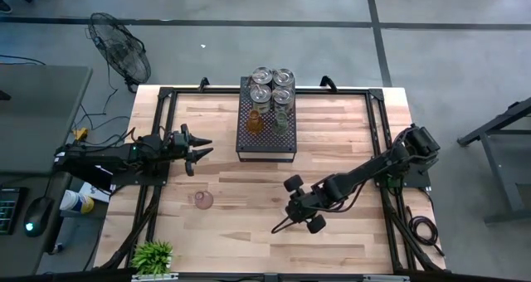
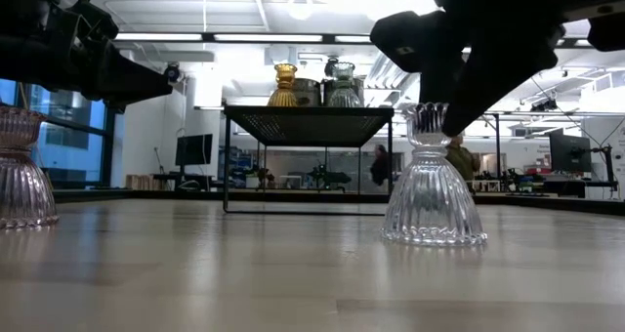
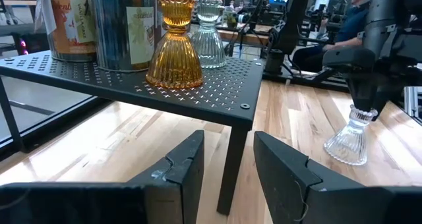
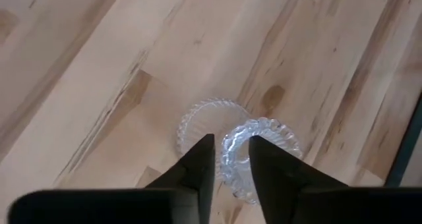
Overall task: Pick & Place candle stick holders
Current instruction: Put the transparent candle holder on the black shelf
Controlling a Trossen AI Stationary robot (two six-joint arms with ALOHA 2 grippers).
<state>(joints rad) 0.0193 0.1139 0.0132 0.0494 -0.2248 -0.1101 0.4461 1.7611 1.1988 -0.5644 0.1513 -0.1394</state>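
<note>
Closing on the top of a clear glass candle stick holder (image 2: 433,190) standing upright on the wooden table (image 1: 249,224), right gripper (image 4: 231,159) with fingers still part open at the cup rim. Waiting near the table's left edge, left gripper (image 1: 197,148), fingers parted, empty. Holding an amber holder (image 3: 175,45), a clear holder (image 3: 209,38) and tins (image 1: 272,84), black perforated tray (image 1: 265,141). Standing apart on the table, pinkish holder (image 1: 203,200).
</note>
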